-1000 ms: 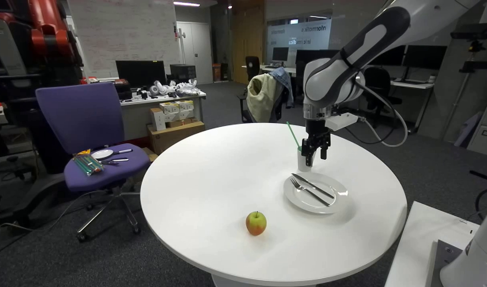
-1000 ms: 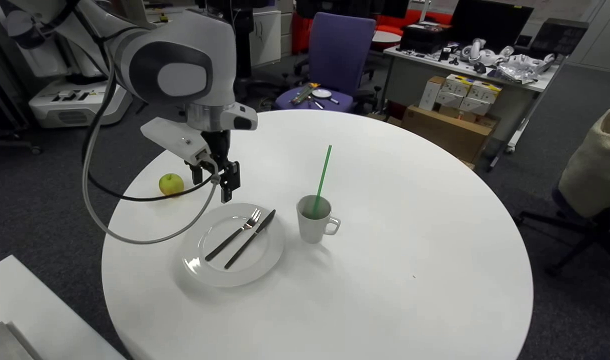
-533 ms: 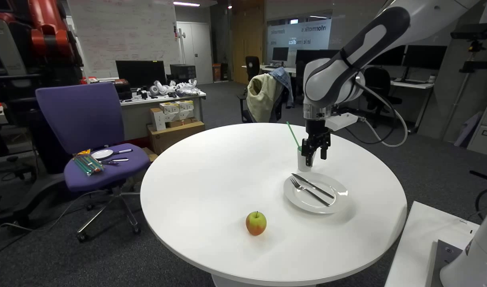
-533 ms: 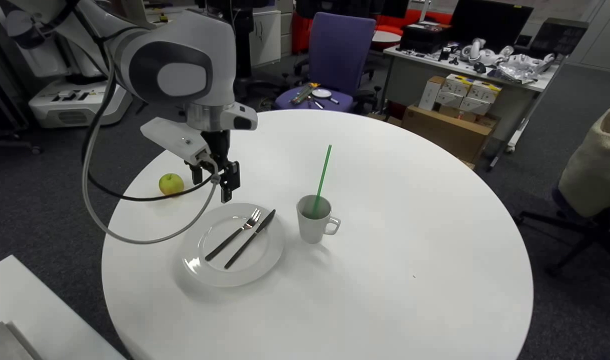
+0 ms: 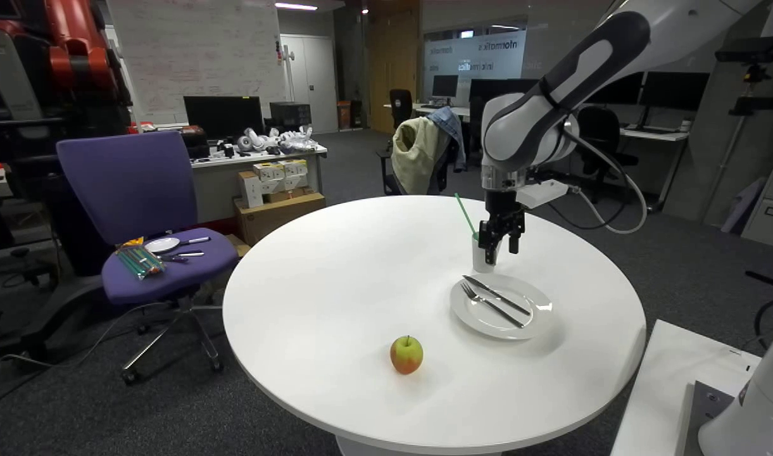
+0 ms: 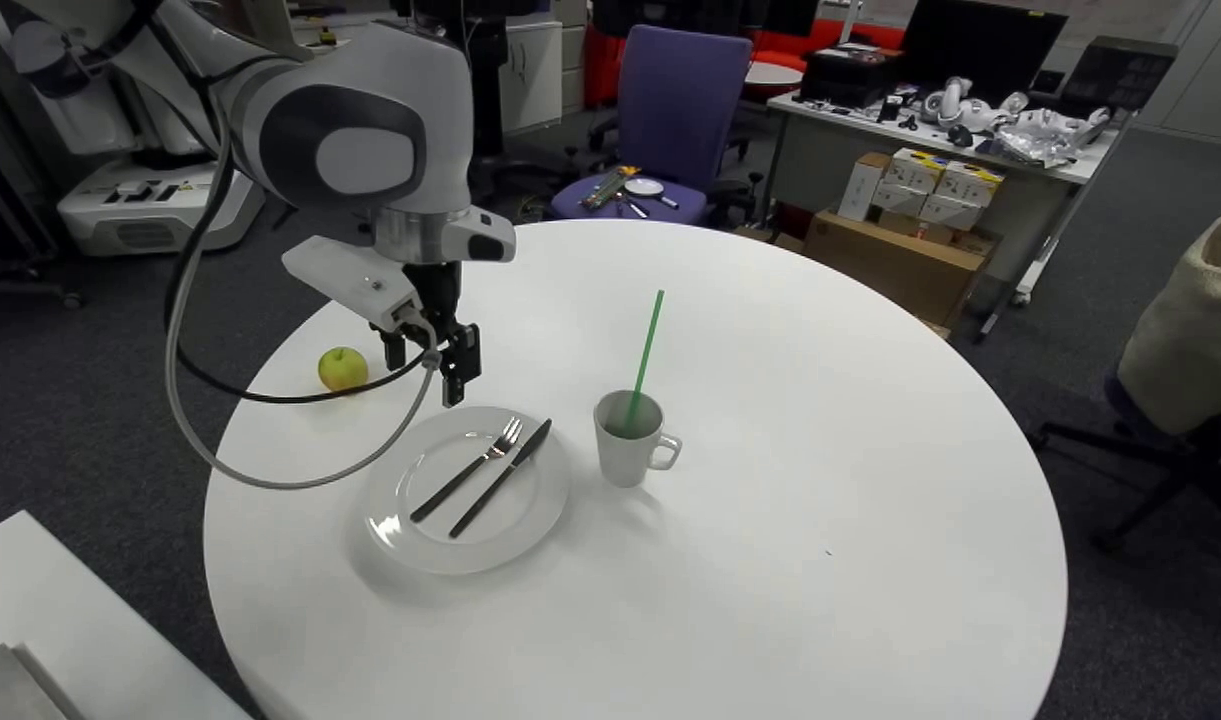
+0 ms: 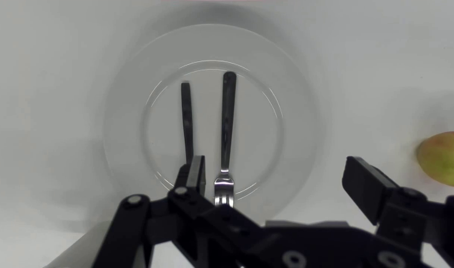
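While my claw [image 5: 502, 250] hangs spread and empty over a round white table [image 5: 335, 304], a mug [image 5: 483, 268] stands behind it in an exterior view, a green straw [image 5: 466, 214] leaning tall from its mouth. The overlap hides the gap between us; a careless sideways sweep could catch the straw and topple the mug. A plate [image 5: 519, 288] lies just beside the mug, and an apple [image 5: 406, 354] sits well apart on the tabletop, round enough to roll toward the edge if nudged.

A grey hose [image 6: 288, 486] loops beside my claw in an exterior view, crossing before the plate; should I drop low, that slack could drag on the rim or snag, though its depth is hard to read. My fingers [image 6: 460, 365] hang apart from the mug, on the apple's side of it.

In the wrist view, my jaws stand wide and hold nothing. One tip hides the blade of the knife [image 7: 187, 121]; the other points past the plate's rim toward the apple, cut off by the frame. A straight descent could pin that blade or knock the plate, since one finger appears to stand above. Thin and flat, the knife and a fork [image 7: 227, 126] offer little to pinch, so my tips could scrape the plate.
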`<move>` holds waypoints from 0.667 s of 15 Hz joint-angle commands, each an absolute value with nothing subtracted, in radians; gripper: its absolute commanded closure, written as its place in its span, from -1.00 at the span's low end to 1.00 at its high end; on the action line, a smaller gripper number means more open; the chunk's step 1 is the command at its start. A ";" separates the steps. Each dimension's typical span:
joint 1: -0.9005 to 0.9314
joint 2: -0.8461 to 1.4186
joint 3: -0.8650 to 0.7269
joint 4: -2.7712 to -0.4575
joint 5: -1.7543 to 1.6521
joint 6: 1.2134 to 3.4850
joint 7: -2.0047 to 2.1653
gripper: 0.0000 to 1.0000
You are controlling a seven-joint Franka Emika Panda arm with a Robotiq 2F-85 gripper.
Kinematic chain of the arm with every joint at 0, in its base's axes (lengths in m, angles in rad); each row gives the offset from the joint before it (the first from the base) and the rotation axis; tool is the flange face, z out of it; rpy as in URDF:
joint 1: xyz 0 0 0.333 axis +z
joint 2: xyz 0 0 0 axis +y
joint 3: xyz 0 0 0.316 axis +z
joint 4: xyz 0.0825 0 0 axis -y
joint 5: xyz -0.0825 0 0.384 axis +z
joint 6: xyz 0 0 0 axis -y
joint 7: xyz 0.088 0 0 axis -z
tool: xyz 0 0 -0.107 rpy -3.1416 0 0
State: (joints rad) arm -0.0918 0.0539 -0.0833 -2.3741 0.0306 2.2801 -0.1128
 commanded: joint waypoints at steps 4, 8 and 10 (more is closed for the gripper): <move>-0.097 0.135 -0.095 -2.199 -0.021 2.253 -0.136 -1.00; -0.076 0.210 -0.064 -2.113 -0.033 2.248 -0.181 -1.00; -0.068 0.244 -0.041 -2.093 -0.038 2.248 -0.208 -1.00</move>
